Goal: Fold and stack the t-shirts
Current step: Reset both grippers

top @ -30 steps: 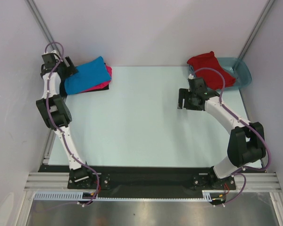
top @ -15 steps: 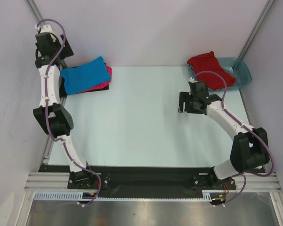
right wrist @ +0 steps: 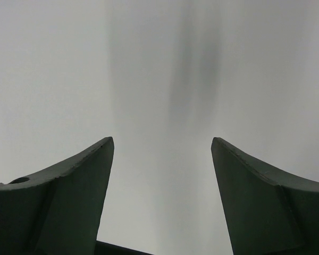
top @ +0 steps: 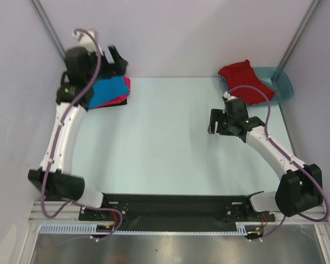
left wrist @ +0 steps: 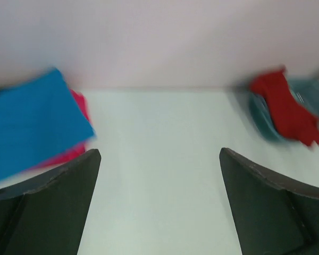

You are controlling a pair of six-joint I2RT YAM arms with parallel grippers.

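A folded bright blue t-shirt (top: 107, 88) lies on a hot pink one (top: 125, 87) at the table's far left corner. A thin dark edge (top: 116, 103) shows under them. My left gripper (top: 115, 59) hangs open, raised above the back of that stack. In its wrist view, blurred, the blue shirt (left wrist: 32, 122) and pink shirt (left wrist: 81, 106) sit at the left beyond the empty gripper (left wrist: 159, 159). A crumpled red t-shirt (top: 243, 77) drapes over the teal tub (top: 280, 82). My right gripper (top: 213, 122) is open over bare table, short of the red shirt; its wrist view (right wrist: 162, 143) shows only table.
The teal tub (left wrist: 258, 114) stands in the far right corner with the red shirt (left wrist: 284, 109) spilling out. White walls and metal posts close the back and sides. The pale table surface (top: 165, 137) spreads between the two arms.
My left arm has risen from the blue shirt's left side and swung up and right over the stack. The right gripper has hardly shifted; its elbow has moved down and right.
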